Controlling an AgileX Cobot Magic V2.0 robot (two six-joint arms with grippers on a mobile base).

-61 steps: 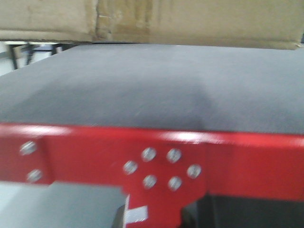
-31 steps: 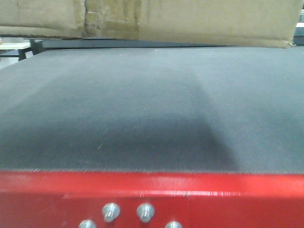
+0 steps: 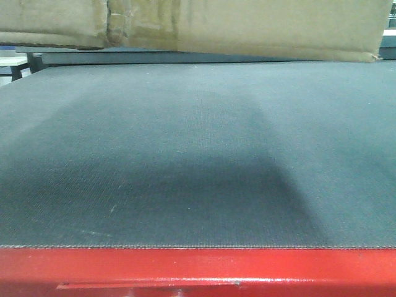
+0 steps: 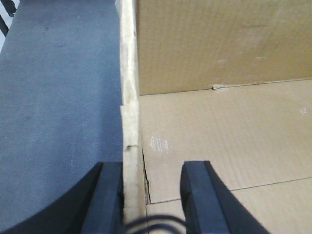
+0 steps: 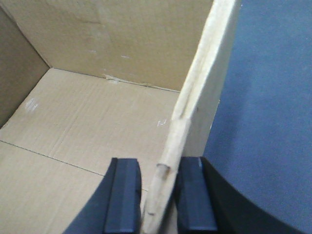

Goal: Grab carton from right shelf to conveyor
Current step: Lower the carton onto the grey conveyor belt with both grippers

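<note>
Honestly, left gripper (image 4: 152, 168) and right gripper (image 5: 157, 163) each pinch one thin side wall of the carton (image 3: 247, 28) hanging over the conveyor belt, so it could buckle and slip.

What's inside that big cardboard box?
Nothing that shows: both wrist cameras look into the open carton and see only bare cardboard floor and walls. The left tool and right tool cover the nearest strips of floor, so those parts are unseen.
</note>
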